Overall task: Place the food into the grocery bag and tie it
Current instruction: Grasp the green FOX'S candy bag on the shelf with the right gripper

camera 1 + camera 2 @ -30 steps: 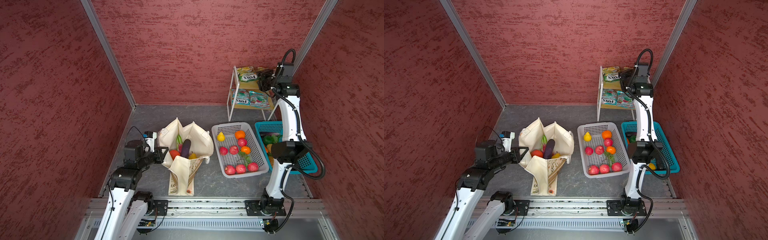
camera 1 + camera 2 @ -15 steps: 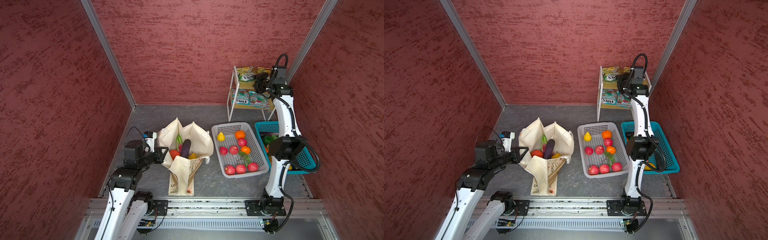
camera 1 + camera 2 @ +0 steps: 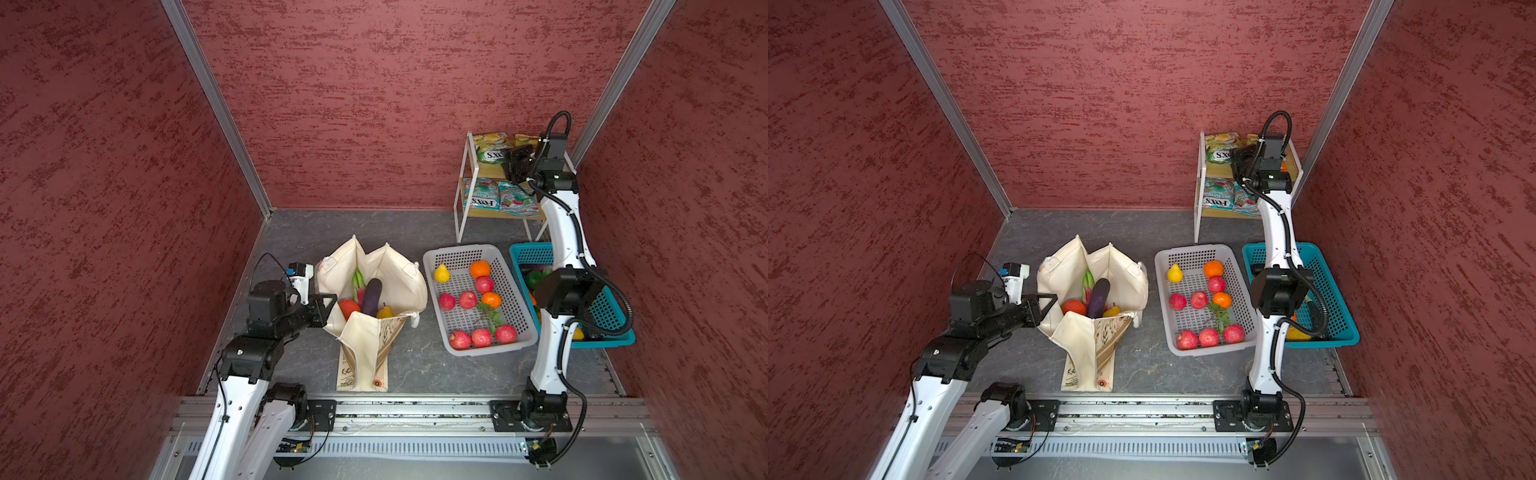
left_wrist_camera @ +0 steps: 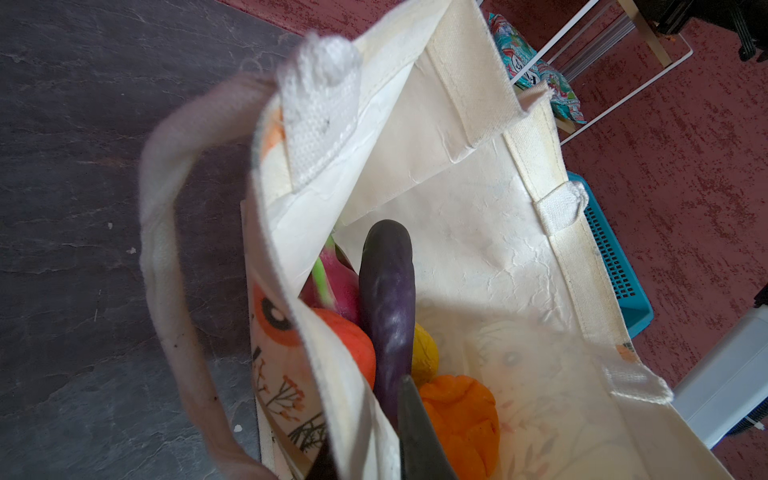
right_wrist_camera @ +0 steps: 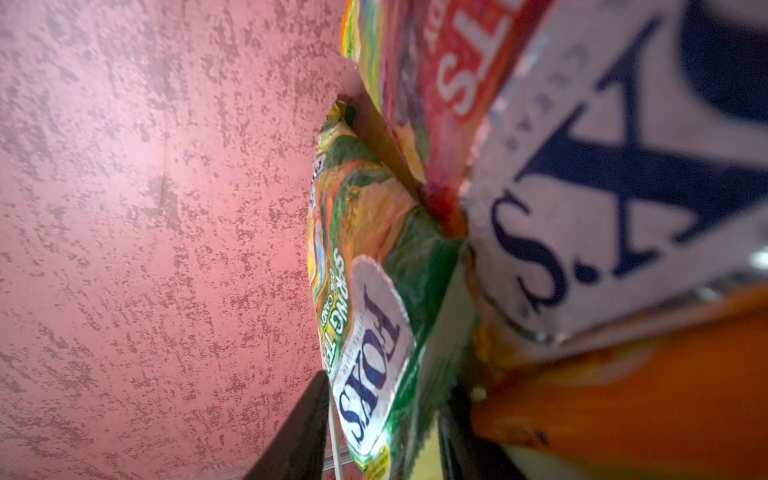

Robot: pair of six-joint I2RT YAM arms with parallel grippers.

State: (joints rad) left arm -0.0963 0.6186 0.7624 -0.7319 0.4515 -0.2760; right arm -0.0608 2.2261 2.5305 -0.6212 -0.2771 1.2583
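The grocery bag (image 3: 399, 278) (image 3: 1121, 278) stands open on the grey floor. It holds a purple eggplant (image 3: 371, 296) (image 4: 388, 299), a red tomato (image 3: 348, 307), a pink dragon fruit (image 3: 358, 284) and a yellow fruit (image 3: 384, 311). My left gripper (image 3: 330, 305) (image 4: 370, 419) is shut on the bag's left rim, with cloth between its fingers. On the rack's top tier, my right gripper (image 3: 513, 160) (image 5: 388, 382) has both fingers against the sides of a green FOX'S packet (image 3: 490, 147) (image 5: 365, 332). An orange packet (image 5: 623, 395) lies right beside it.
A grey perforated basket (image 3: 436, 257) right of the bag holds red apples, oranges and a yellow pear. A teal basket (image 3: 611, 316) sits behind the right arm. The white wire rack (image 3: 459, 195) in the back right corner carries teal packets (image 3: 482, 197) on its lower tier.
The right gripper has shifted left along the rack's top tier and its jaws have narrowed onto the green packet. The left arm and the bag have not moved.
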